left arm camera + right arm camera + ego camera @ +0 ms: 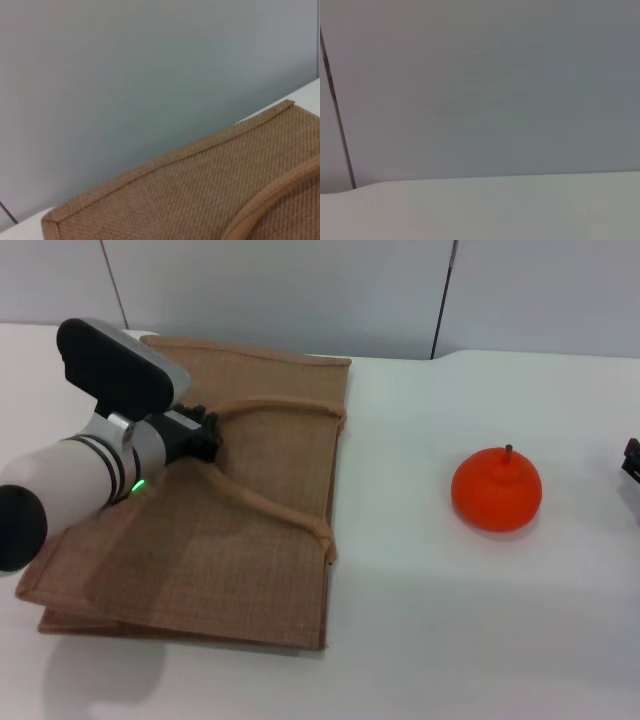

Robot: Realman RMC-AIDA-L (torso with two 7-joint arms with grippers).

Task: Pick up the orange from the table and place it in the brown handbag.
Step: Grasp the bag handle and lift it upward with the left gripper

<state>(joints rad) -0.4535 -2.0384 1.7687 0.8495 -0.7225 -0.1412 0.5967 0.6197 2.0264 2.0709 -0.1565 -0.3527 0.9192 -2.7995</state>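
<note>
The orange (pixel 497 490), round with a short dark stem, sits on the white table (pixel 420 620) at the right. The brown handbag (pixel 200 540) lies flat at the left, with its opening facing the orange. My left gripper (pixel 205 436) is over the bag and is shut on the looped handle (pixel 270 505), whose two strands run from the fingers to the bag's mouth. The left wrist view shows the bag's weave (pixel 190 200) and a handle strand (pixel 270 200). Only a dark bit of my right gripper (pixel 632 460) shows at the right edge, right of the orange.
A grey panelled wall (pixel 300 290) stands behind the table. The right wrist view shows only bare tabletop (pixel 495 210) and wall. White table lies between the bag and the orange.
</note>
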